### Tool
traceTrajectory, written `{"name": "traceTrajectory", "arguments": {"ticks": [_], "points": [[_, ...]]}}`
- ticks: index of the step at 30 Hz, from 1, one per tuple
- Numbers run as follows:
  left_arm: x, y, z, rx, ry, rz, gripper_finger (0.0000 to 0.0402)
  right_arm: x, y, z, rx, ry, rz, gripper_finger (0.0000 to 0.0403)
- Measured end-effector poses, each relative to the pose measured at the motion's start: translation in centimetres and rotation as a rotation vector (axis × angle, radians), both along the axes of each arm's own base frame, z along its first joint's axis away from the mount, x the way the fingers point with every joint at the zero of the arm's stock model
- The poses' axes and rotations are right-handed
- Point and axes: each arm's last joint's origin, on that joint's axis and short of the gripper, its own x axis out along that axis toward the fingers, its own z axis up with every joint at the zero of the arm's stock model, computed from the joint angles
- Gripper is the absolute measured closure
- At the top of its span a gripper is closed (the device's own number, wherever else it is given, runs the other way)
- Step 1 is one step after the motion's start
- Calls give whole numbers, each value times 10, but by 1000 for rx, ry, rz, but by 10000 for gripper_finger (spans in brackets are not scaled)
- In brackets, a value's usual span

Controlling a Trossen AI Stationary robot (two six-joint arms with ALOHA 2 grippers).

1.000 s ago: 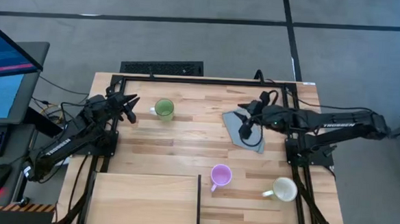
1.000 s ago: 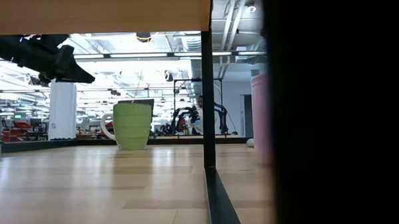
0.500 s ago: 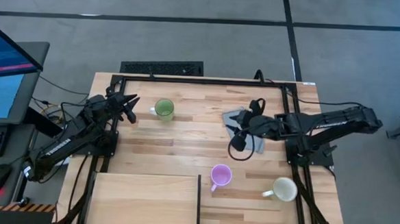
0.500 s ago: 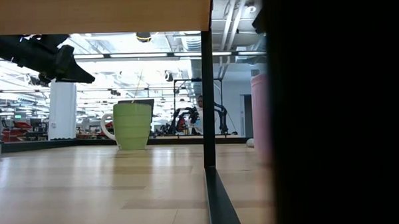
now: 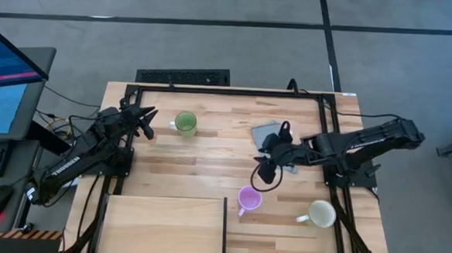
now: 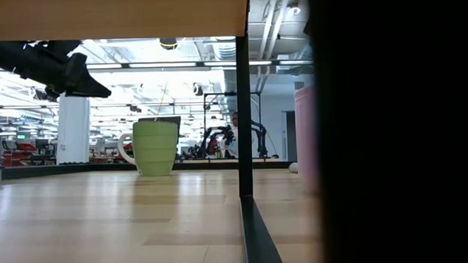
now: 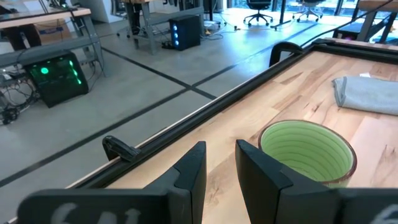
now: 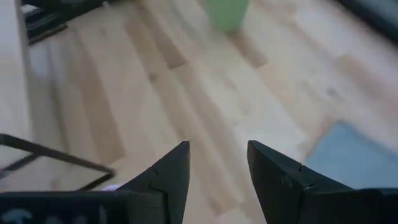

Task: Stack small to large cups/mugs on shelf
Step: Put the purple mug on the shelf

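Note:
A green mug [image 5: 184, 123] stands upright at the table's far left, also seen in the low view [image 6: 156, 147]. My left gripper [image 5: 147, 123] waits open just left of it, nothing between its fingers [image 7: 217, 163]. The light purple mug [image 5: 249, 197] stands upright near the table's middle front. My right gripper [image 5: 262, 175] hangs open above the table, just beyond the purple mug, slanting down [image 8: 217, 165]. The cream-white mug [image 5: 321, 214] stands at the near right. The shelf [image 5: 162, 228] lies at the near left.
A grey folded cloth [image 5: 266, 134] lies at the far right, partly under my right arm. The shelf's dark edge [image 6: 243, 108] stands upright in the low view. Bare planks stretch between the green mug and the purple mug.
My right gripper has moved from above the grey cloth toward the table's near edge and a little left, toward the purple mug. It has tipped further downward and rolled. Its fingers stay open. The mugs and the cloth have not moved.

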Motion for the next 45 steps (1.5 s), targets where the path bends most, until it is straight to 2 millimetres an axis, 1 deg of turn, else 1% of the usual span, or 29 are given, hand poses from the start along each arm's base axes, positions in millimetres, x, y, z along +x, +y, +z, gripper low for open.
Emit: {"name": "traceTrajectory", "arguments": {"ticks": [3, 6, 8, 11, 13, 16, 23, 27, 39, 45], "points": [[0, 0, -1, -10, 11, 0, 324, -1, 1, -3, 70, 30, -21, 221], [0, 0, -1, -9, 10, 0, 324, -4, 1, -10, 99, 95, -65, 221], [0, 0, -1, -9, 10, 0, 324, -3, 2, -12, 122, 110, -100, 221], [0, 0, -1, -9, 10, 0, 324, -4, 3, -22, 150, 181, -123, 221], [0, 0, -1, -9, 9, 0, 324, 1, 6, -23, 203, 178, -111, 221], [0, 0, -1, -9, 10, 0, 324, 6, 11, -32, 249, 226, -74, 221], [0, 0, -1, -8, 8, 0, 324, 16, 23, -51, 273, 311, -30, 221], [0, 0, -1, -8, 8, 0, 324, 19, 26, -59, 302, 349, -6, 221], [0, 0, -1, -18, -3, 4, 324, 20, 27, -59, 318, 343, 3, 221], [0, 0, -1, -18, -3, 4, 324, 23, 27, -57, 325, 312, 11, 221]]}}
